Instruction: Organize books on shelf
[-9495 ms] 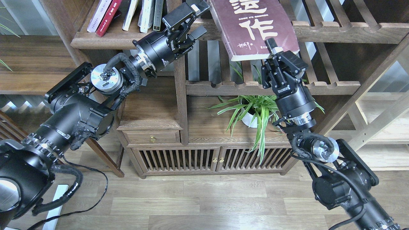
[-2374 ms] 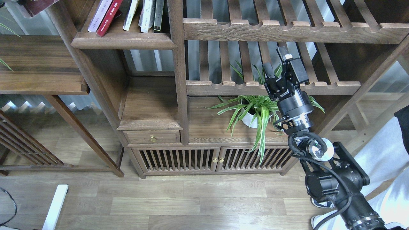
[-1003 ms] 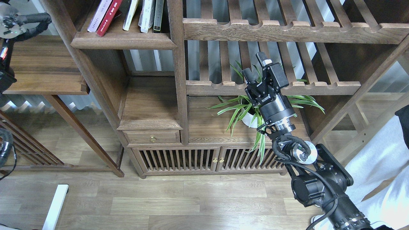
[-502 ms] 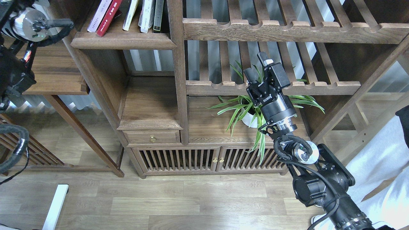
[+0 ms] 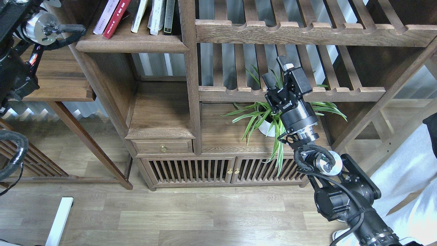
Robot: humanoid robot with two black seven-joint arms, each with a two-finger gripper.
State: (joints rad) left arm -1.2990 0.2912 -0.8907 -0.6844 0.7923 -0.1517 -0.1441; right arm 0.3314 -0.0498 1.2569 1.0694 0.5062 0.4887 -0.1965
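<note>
Wooden shelf (image 5: 131, 43): books (image 5: 136, 15) upright, leaning; right tool (image 5: 276, 70) wide, empty.

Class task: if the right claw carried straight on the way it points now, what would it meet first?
Probably the slatted rack: the right claw, open and empty, points up toward its slats. Depth is unclear from this view.

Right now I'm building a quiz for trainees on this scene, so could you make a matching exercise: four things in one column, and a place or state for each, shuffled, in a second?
Things:
1. red book
2. potted plant
3. right gripper
4. small drawer

Places or states:
A. open, holding nothing, in front of the slatted rack
B. leaning on the solid shelf at upper left
C. closed, with a brass knob
D. on the cabinet top under the slatted rack

Pairs: 1-B, 2-D, 3-A, 4-C
</note>
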